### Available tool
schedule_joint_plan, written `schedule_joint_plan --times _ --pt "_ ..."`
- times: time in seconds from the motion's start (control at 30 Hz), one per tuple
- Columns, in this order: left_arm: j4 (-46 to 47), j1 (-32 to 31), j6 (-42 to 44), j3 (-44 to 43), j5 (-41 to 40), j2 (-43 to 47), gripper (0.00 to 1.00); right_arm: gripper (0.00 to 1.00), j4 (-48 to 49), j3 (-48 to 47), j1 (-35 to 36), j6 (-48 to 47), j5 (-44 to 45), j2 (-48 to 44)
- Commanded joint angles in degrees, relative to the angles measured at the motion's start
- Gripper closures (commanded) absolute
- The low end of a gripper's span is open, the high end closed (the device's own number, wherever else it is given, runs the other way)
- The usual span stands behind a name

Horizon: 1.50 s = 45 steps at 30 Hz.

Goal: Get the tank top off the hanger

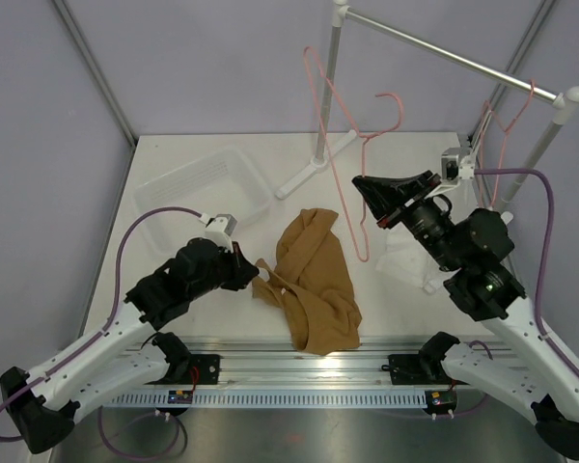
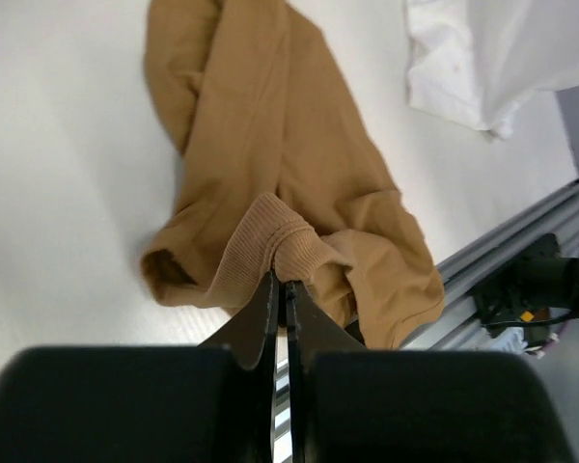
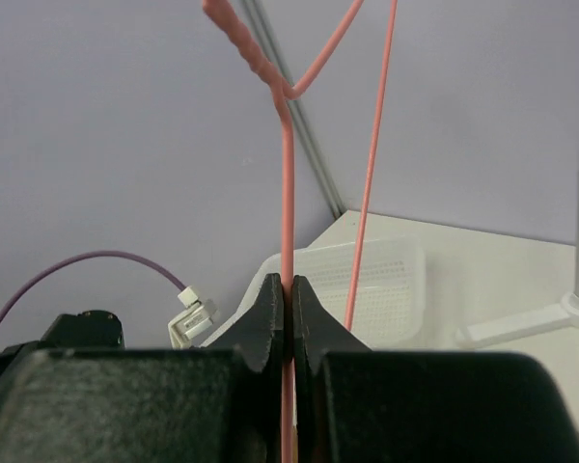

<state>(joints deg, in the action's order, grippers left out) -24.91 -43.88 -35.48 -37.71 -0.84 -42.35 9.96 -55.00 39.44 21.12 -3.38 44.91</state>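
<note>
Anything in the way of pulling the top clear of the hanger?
Nothing visible. The top lies on the table in the left gripper; the hanger, in the right gripper, hangs beside it, threading no strap I can see.

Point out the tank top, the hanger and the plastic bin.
tank top (image 1: 314, 280), top view, middle of the crumpled fabric.
hanger (image 3: 286, 193), right wrist view, straight wire below the twisted neck.
plastic bin (image 1: 203, 188), top view, its bare floor.
</note>
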Motion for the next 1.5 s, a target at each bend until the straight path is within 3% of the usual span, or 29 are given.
schedule_joint_plan --times 0.0,0.13,0.17,0.2,0.27,0.47,0.57,0.7,0.9,1.07,1.17,1.23,1.47 --pt "-4.18 -0.33 1.99 -5.51 -5.23 -0.62 1.00 1.00 -19.90 -8.88 0.37 -0.73 9.52 -1.66" --pt "-9.27 -1.47 3.84 -10.88 -4.33 -2.21 0.66 1.00 -35.07 -13.90 0.37 0.32 19.43 -2.19" --pt "-11.63 -1.82 4.37 -12.02 -5.13 -2.04 0.47 1.00 -37.18 -15.12 0.37 0.49 21.11 -2.45" --pt "-12.79 -2.09 4.55 -13.16 -5.92 -1.69 0.39 1.00 -40.86 -15.83 0.37 1.11 22.52 -2.54" --pt "-16.38 -2.88 5.42 -16.68 -8.03 -0.11 0.01 1.00 -43.61 -18.19 0.37 0.85 25.52 -2.11" --pt "-24.03 -3.14 9.54 -24.85 -11.02 5.51 0.01 1.00 -51.61 -26.71 0.37 -0.12 30.79 4.92" --pt "-26.06 -3.14 11.83 -25.65 -17.07 9.37 0.01 1.00 -51.97 -28.84 0.37 0.50 35.01 7.82" --pt "-26.60 -3.14 12.72 -22.41 -29.45 13.95 0.01 1.00 -47.49 -29.37 0.37 0.76 42.02 10.02" --pt "-23.09 -3.06 12.90 -13.98 -33.61 18.88 0.01 1.00 -42.66 -36.04 0.20 -4.41 50.48 18.53" --pt "-24.40 -2.97 12.63 -14.32 -36.16 17.74 0.01 1.00 -42.21 -45.43 -2.96 -5.40 48.91 25.92" --pt "-24.31 -2.97 12.72 -14.32 -35.63 17.74 0.01 1.00 -43.88 -49.66 -9.45 -2.15 42.94 29.62" --pt "-24.31 -2.97 12.81 -14.23 -35.98 17.74 0.01 1.00 -43.88 -50.90 -13.85 -0.12 39.95 31.29" --pt "-23.17 -1.56 13.78 -13.70 -35.02 17.39 0.01 1.00 -42.12 -54.50 -19.04 1.20 37.31 34.72"
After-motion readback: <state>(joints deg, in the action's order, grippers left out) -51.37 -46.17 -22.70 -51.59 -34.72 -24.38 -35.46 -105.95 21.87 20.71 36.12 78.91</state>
